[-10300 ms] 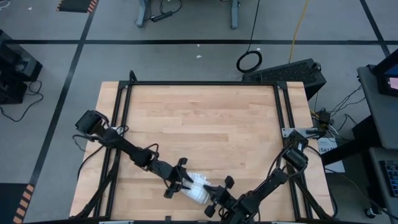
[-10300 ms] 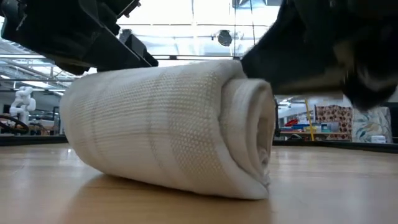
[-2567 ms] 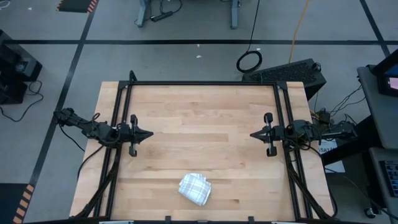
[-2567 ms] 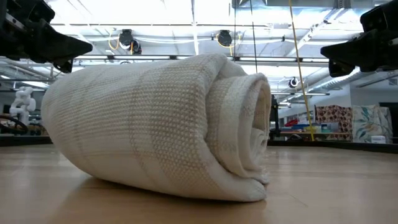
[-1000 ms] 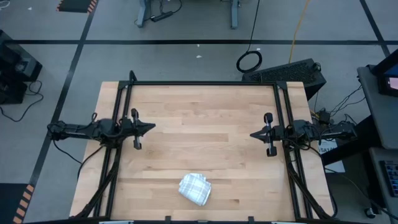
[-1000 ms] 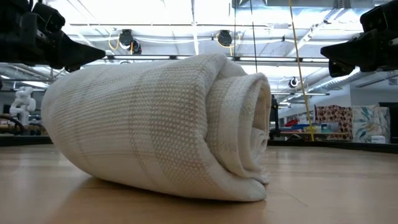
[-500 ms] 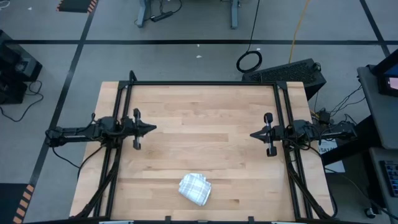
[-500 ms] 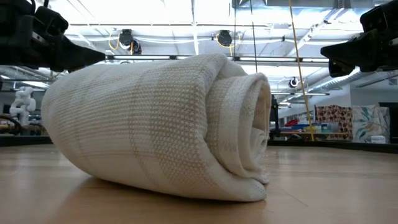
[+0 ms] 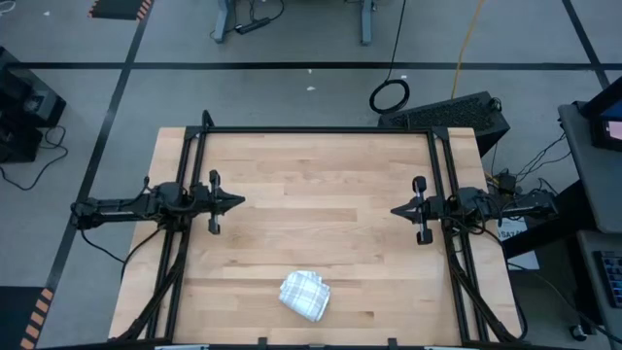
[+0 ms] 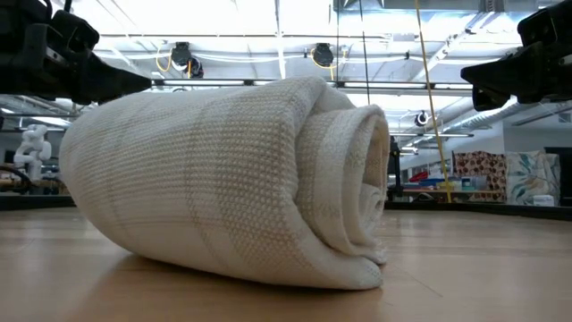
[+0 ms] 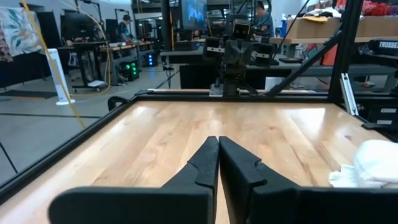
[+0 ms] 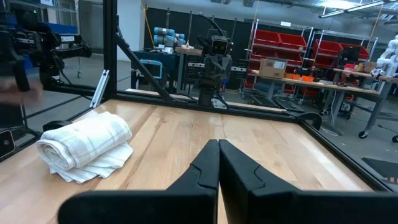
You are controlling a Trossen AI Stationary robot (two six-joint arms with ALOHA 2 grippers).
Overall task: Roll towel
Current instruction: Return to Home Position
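Wooden table (image 9: 311, 165) in a black frame (image 9: 311, 129), grey floor all round.

High view: towel (image 9: 305, 296) lay rolled up near the 6 o'clock edge, with nothing touching it. Left gripper (image 9: 236, 201) hung at 9 o'clock and right gripper (image 9: 396, 210) at 3 o'clock. Their tips pointed at each other across the boards, both well apart from the towel.

Low view: towel (image 10: 223, 188) filled the middle, resting on the wood, its spiral end toward 3 o'clock. Dark arm parts showed high at 10 and 2 o'clock, clear of the cloth.

Left wrist view: own two fingers (image 11: 205, 163) were pressed together, holding nothing. Towel (image 11: 373, 163) sat off to one side on the table, with the right arm facing from the far edge.

Right wrist view: own fingers (image 12: 233, 165) were likewise pressed tip to tip and empty. Towel (image 12: 87, 146) lay rolled, its loose edge on the wood. Red bins (image 12: 298, 46) stood on shelving beyond the table; their contents could not be told.
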